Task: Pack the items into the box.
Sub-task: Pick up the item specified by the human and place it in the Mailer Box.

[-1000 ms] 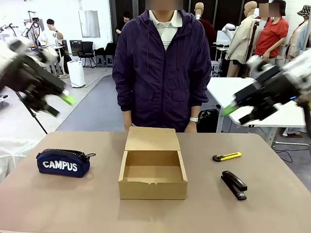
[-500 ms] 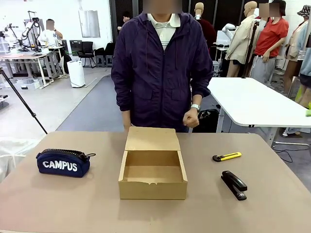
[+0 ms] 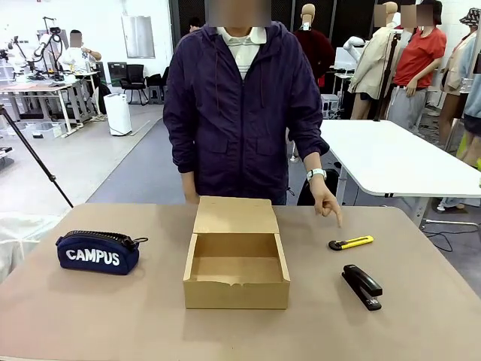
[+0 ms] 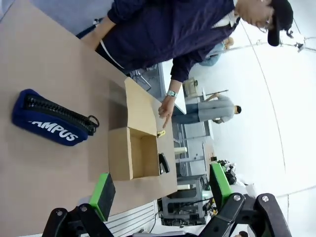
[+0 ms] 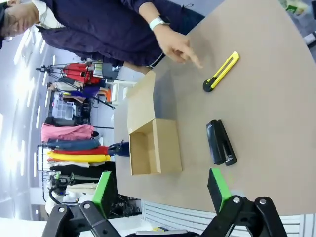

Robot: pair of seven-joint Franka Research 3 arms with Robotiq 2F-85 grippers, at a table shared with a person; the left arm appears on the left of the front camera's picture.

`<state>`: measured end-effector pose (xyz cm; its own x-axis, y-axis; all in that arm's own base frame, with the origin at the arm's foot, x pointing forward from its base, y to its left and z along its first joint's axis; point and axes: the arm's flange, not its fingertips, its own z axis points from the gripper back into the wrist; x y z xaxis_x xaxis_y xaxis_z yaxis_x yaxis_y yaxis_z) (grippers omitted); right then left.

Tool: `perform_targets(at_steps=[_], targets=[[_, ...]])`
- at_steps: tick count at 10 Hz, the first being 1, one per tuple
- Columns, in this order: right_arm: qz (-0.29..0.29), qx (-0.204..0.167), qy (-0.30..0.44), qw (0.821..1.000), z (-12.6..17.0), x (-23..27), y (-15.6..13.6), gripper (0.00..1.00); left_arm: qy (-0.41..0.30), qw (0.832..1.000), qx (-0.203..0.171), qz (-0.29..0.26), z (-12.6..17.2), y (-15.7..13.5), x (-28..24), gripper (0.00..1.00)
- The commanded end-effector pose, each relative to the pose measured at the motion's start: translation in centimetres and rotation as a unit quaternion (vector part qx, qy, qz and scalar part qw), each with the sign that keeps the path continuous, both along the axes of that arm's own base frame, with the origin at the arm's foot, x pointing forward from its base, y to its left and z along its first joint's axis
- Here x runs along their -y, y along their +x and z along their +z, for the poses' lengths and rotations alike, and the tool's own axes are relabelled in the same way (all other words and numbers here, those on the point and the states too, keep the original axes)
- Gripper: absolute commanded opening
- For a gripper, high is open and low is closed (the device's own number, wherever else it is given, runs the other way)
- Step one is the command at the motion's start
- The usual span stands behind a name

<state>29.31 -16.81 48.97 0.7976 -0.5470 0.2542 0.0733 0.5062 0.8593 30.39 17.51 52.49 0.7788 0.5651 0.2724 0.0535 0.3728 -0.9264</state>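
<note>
A brown cardboard box (image 3: 236,263) stands open in the middle of the table, its flap lid laid back toward the person; it is empty. To its right lie a yellow-and-black utility knife (image 3: 351,243) and, nearer me, a black stapler (image 3: 362,286). The person's hand (image 3: 325,201) points a finger down at the knife. My left gripper (image 4: 160,190) hangs open high above the table, with the box (image 4: 133,150) far below. My right gripper (image 5: 160,190) is likewise open in the air, looking down on the knife (image 5: 221,72), the stapler (image 5: 220,142) and the box (image 5: 150,140).
A navy "CAMPUS" zip pouch (image 3: 98,252) lies at the table's left, also seen as a pouch (image 4: 52,118) in the left wrist view. The person in a dark purple jacket (image 3: 240,113) stands at the far edge behind the box. A white table (image 3: 391,162) stands behind on the right.
Both arms have left the front view; a second ago they showed at its left and right sides. The person's hand has moved out from the waist and now points at the knife.
</note>
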Motion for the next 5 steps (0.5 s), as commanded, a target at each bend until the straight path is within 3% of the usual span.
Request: perform_targets(at_steps=[1, 5], targets=[[-0.001, 0.01, 0.01, 1.0, 0.46, 0.17, -0.23, 1.0, -0.009, 1.0, 0.0, 0.001, 0.23, 0.03, -0.6, 1.0], [-0.001, 0.01, 0.01, 1.0, 0.46, 0.17, -0.23, 1.0, -0.009, 1.0, 0.0, 0.001, 0.23, 0.03, -0.6, 1.0]])
